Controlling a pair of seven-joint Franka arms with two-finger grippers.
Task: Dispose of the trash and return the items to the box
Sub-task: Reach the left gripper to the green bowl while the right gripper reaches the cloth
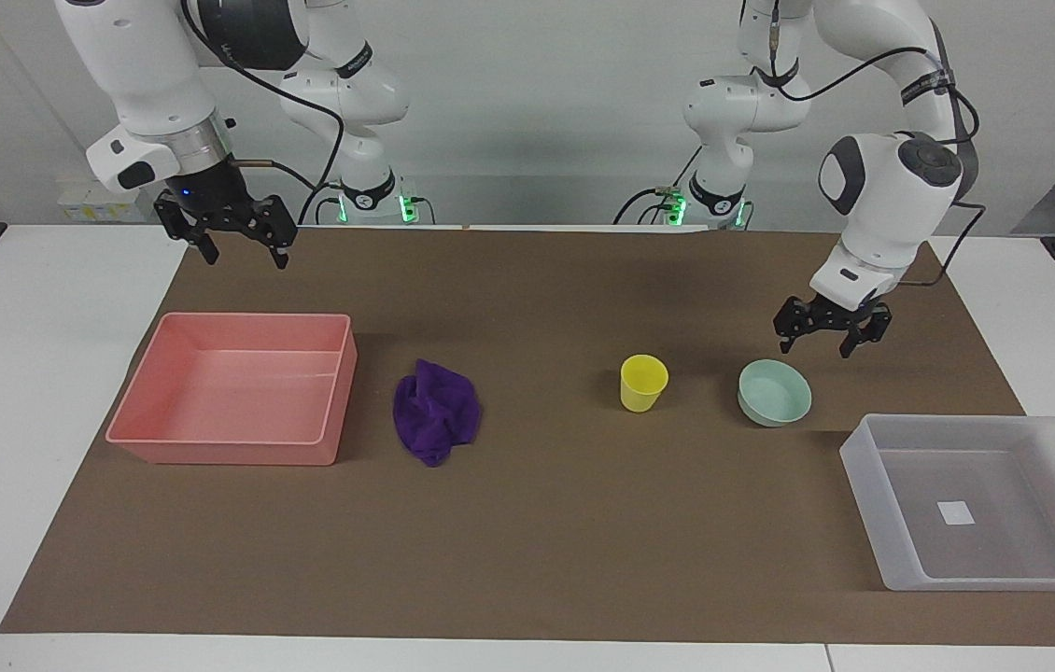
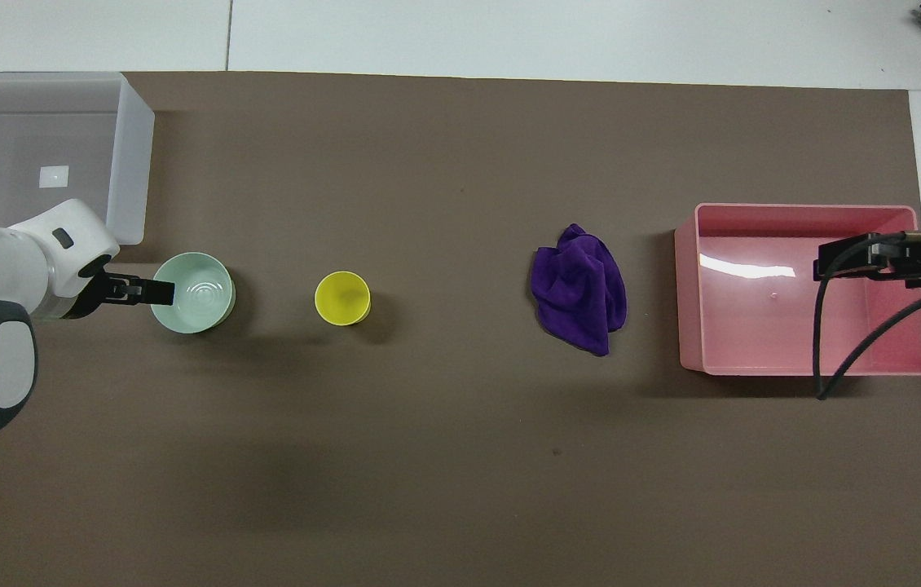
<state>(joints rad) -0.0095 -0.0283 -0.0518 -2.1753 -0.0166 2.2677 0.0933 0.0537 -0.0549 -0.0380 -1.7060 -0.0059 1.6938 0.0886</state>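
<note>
your left gripper (image 1: 822, 338) hangs just over the green bowl (image 1: 775, 393), fingers spread wide, probably since the bowl sits beside the clear box (image 1: 985, 499), while the right gripper (image 1: 240, 239) moves open above the pink tray (image 1: 233, 387).

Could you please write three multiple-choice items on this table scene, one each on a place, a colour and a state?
1. Where is the left hand?
A. in the frosted bin
B. over the mat beside the mint bowl
C. over the purple cloth

2. What colour is the cup?
A. yellow
B. blue
C. red

3. What does the frosted bin hold?
A. the cup and the bowl
B. the cloth
C. only its white label

Answers:
1 B: it hangs open by the rim of the mint bowl.
2 A: the cup is yellow.
3 C: the frosted bin shows only its white label.
</note>
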